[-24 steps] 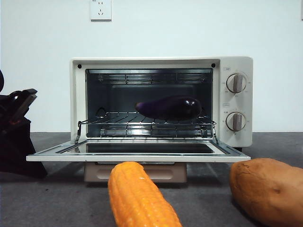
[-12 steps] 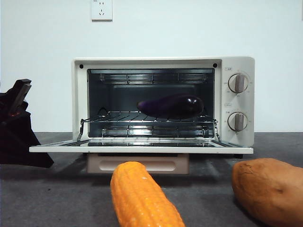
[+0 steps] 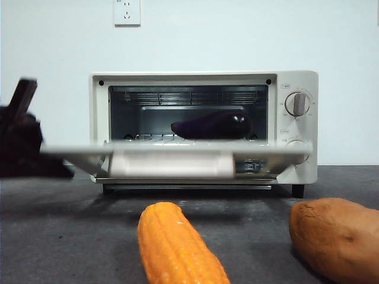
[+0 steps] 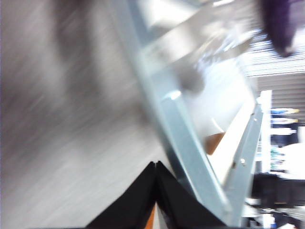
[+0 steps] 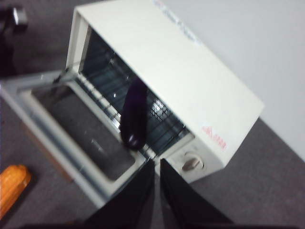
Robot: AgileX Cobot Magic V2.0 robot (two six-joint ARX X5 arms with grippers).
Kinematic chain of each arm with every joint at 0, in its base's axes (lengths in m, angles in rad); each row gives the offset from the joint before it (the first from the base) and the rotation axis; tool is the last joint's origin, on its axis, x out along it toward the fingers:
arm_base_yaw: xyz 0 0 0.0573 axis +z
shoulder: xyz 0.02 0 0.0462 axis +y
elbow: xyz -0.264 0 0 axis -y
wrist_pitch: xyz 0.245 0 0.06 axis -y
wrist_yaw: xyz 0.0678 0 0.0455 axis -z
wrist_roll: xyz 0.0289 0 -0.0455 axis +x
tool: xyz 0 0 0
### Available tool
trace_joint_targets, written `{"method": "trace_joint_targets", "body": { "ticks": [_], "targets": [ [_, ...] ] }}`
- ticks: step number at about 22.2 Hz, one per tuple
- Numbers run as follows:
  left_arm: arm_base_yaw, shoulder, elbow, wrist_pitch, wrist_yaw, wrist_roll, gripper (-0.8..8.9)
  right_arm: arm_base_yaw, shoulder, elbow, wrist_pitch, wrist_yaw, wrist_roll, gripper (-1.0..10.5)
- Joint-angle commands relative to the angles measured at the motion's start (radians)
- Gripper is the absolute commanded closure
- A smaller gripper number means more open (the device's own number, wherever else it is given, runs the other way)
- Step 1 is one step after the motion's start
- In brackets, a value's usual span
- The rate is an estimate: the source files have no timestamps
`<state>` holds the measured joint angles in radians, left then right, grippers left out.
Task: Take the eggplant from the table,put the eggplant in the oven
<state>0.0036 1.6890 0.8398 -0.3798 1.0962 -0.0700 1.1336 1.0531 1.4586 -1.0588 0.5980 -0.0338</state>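
Centre frame, eggplant (image 3: 211, 126) on the wire rack (image 3: 177, 138) inside the oven (image 3: 204, 127), door (image 3: 172, 158) partway up and blurred.
Left gripper (image 4: 156, 164) sits at the door's left edge in the left of the front view, jaws pressed together, nothing between them. Right gripper (image 5: 157, 162) looks down on the oven from above, jaws a sliver apart, empty. Corn cob (image 3: 177, 245) and sweet potato (image 3: 334, 236) lie on the table (image 3: 71, 236), lower frame.

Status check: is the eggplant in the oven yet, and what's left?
Done: the eggplant lies on the wire rack inside the oven. Under way: the door is partway up, with the left gripper at its edge. Left: shutting the door fully. The right gripper holds nothing, above the oven.
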Motion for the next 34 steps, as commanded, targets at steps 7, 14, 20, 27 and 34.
{"method": "trace_joint_targets", "body": {
  "ticks": [7,14,20,27,34],
  "targets": [
    [0.010,0.011,0.291,-0.128,0.057,0.001,8.07,0.014,0.004,0.000,-0.049,0.000,0.109,9.4],
    [0.009,-0.011,0.554,-0.310,0.052,0.037,8.07,0.008,0.005,-0.129,-0.039,0.005,0.102,9.4],
    [-0.028,-0.162,0.587,-0.442,-0.116,0.144,8.07,-0.085,0.005,-0.302,-0.018,0.004,0.088,9.4],
    [-0.119,-0.379,0.527,-0.410,-0.466,0.143,8.07,-0.346,-0.022,-0.474,0.142,-0.166,0.088,9.4],
    [-0.178,-0.665,0.129,-0.047,-0.785,-0.014,8.07,-0.645,-0.200,-0.690,0.583,-0.520,0.100,9.4]
  ]
}}
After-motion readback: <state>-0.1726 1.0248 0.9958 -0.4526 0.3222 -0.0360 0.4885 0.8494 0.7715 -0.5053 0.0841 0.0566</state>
